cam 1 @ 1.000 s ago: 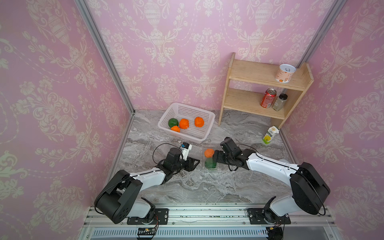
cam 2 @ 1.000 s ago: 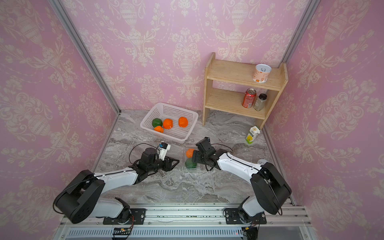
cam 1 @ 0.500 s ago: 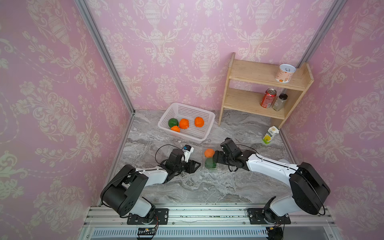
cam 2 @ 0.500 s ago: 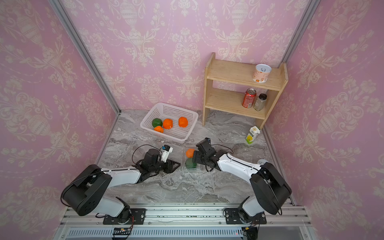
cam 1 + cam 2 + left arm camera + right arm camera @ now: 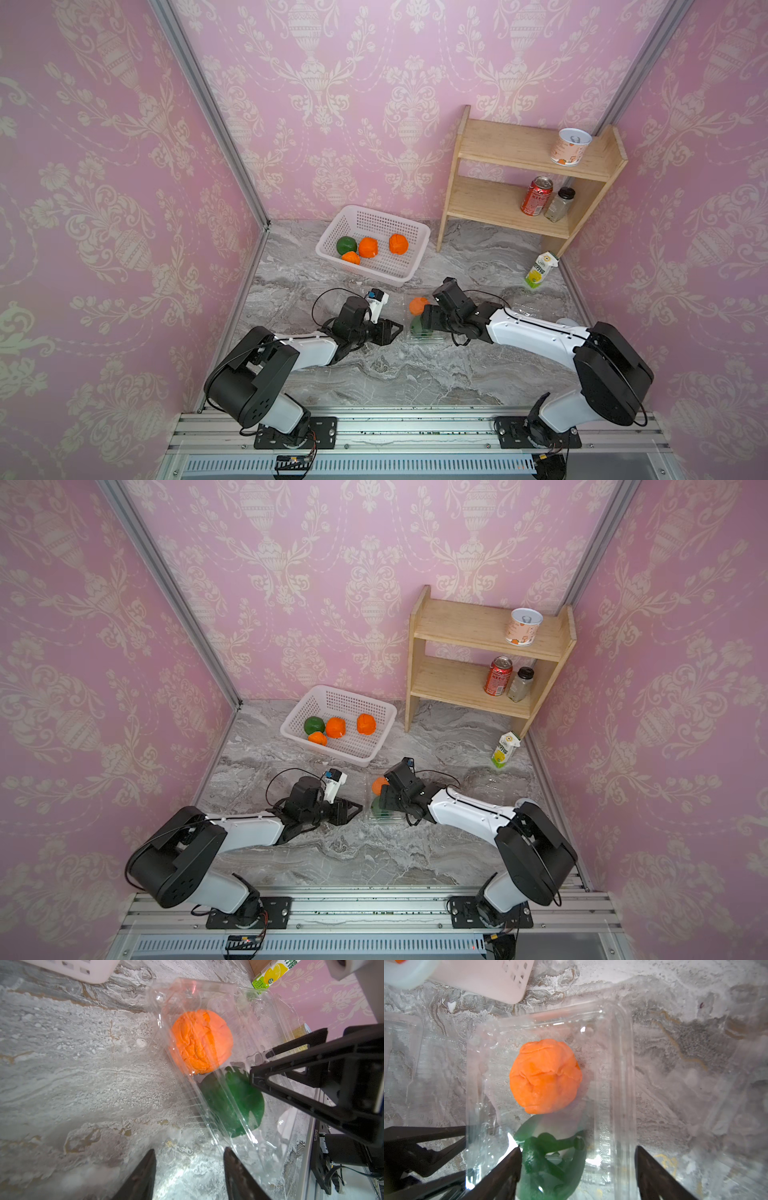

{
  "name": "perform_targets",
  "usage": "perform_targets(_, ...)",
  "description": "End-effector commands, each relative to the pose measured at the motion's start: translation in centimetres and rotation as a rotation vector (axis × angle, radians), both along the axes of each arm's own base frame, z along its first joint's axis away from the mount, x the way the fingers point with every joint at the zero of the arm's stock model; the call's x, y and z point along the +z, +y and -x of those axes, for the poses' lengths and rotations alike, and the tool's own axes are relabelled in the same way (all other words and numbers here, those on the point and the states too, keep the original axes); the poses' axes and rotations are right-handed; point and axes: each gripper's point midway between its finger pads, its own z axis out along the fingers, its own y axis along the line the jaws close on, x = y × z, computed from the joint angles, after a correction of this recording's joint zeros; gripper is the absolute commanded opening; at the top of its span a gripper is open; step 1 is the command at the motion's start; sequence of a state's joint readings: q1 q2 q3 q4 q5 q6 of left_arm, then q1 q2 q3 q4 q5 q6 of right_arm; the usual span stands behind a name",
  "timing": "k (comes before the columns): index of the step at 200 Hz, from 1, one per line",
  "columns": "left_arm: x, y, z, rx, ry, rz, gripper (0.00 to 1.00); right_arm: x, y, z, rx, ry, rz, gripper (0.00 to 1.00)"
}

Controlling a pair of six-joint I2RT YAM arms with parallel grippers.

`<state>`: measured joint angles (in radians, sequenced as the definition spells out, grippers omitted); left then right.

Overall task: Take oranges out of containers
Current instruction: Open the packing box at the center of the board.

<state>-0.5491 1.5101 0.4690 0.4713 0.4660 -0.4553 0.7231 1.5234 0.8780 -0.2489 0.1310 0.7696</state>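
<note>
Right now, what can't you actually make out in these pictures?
Green orange: cut off by the frame edge in the right wrist view; partly under the right gripper in both top views.
Clear container: lid latched or not, unclear through glare in both wrist views.
Carton: print too small in top views, cropped in the left wrist view.

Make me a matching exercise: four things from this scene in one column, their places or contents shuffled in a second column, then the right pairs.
Things
1. red can
2. juice carton
3. white basket
4. clear container

Places or contents
A. holds two oranges, one bright orange and one green
B. stands on the table near the foot of the wooden shelf
C. holds four oranges
D. stands on the shelf's lower board

Pairs: 1-D, 2-B, 3-C, 4-A
</note>
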Motion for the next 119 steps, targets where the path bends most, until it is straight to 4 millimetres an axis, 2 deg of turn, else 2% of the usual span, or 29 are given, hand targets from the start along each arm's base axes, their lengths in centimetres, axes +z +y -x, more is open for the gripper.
perform_targets(1, 0.9, -1.0, -0.3, -0.017, -0.006, 0.036, 0.53, -1.2, -0.6, 0.9, 0.022, 0.034, 0.087, 0.85)
perform_targets(119, 1.2, -1.4, -0.8, 0.004, 0.0, 0.057, 0.54, -1.0, 1.1, 1.4, 0.085, 0.009, 0.085, 0.84)
